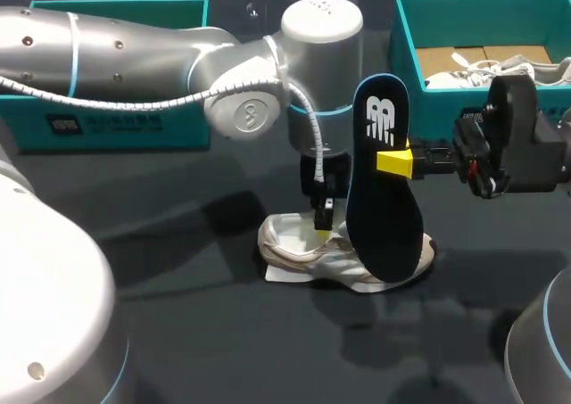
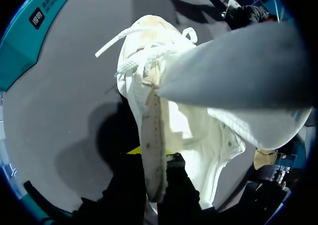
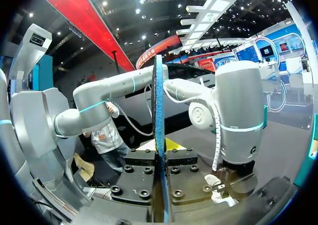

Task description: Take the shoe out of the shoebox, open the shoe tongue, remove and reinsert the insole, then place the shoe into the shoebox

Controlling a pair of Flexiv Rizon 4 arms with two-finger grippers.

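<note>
At the middle of the dark counter (image 1: pixel 178 333) sits the white shoe (image 1: pixel 303 248), my left claw (image 1: pixel 323 230) pinched on a soft strip of its upper. My right claw (image 1: pixel 397 161) is closed on the dark insole (image 1: pixel 379 199), holding it by the edges, upright, lower end well above the shoe. The insole looks light and bendy, so a mid-edge hold suits it. The counter looks matte; the teal shoebox (image 1: pixel 406 56) stands well behind.

No print is legible: a white logo (image 1: pixel 381 119) marks the insole (image 1: pixel 385 208) above the shoe (image 1: pixel 308 248), and the box (image 1: pixel 169 123) left of it bears a too-small label (image 1: pixel 64 124).
</note>
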